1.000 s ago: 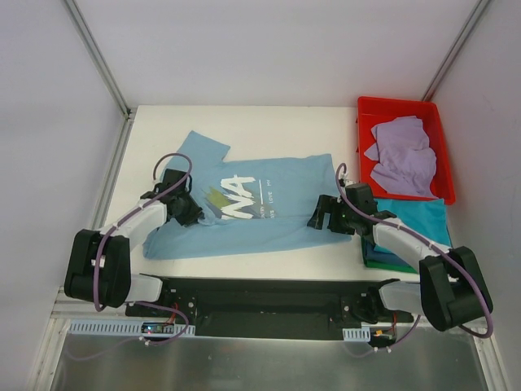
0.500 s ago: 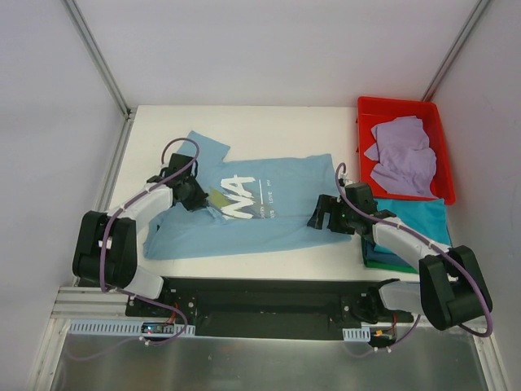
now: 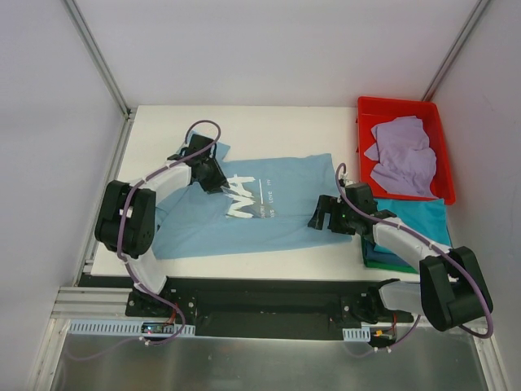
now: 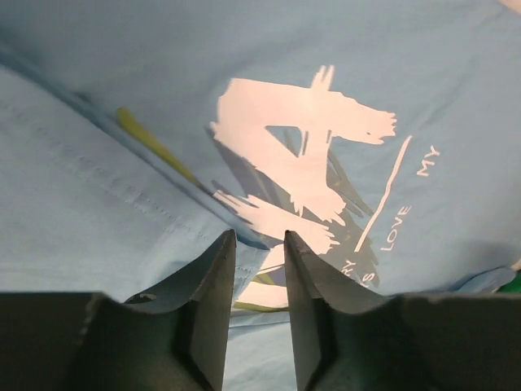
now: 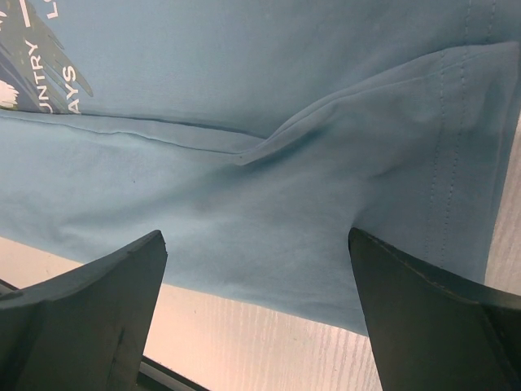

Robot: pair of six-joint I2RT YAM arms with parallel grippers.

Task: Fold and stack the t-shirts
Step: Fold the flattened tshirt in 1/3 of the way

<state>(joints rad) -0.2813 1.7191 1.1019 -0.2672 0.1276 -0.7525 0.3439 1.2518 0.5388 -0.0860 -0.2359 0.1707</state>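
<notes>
I saw the light blue t-shirt [image 3: 277, 218] lying across the middle of the white table [image 3: 277, 126], print side up, with a layer of its left side lapped over part of the white lettering. My left gripper [image 3: 213, 179] was above that lapped edge, just beside the letters. In the left wrist view its 2 fingers [image 4: 213, 285] were drawn nearly together, with the blue cloth showing below the narrow gap. White print and a yellow streak showed just past the tips. My right gripper [image 3: 317, 212] was at the shirt's right edge. The right wrist view showed its fingers [image 5: 98, 309] spread wide over a wrinkled seam, with bare table beside the hem, and I could not tell whether they touched the cloth. Off to the right, a lavender t-shirt [image 3: 403, 155] lay crumpled in the red bin [image 3: 399, 104]. Nearer me, just beside the bin, a teal t-shirt [image 3: 427, 216] lay flat on top of darker folded tees [image 3: 381, 261].
</notes>
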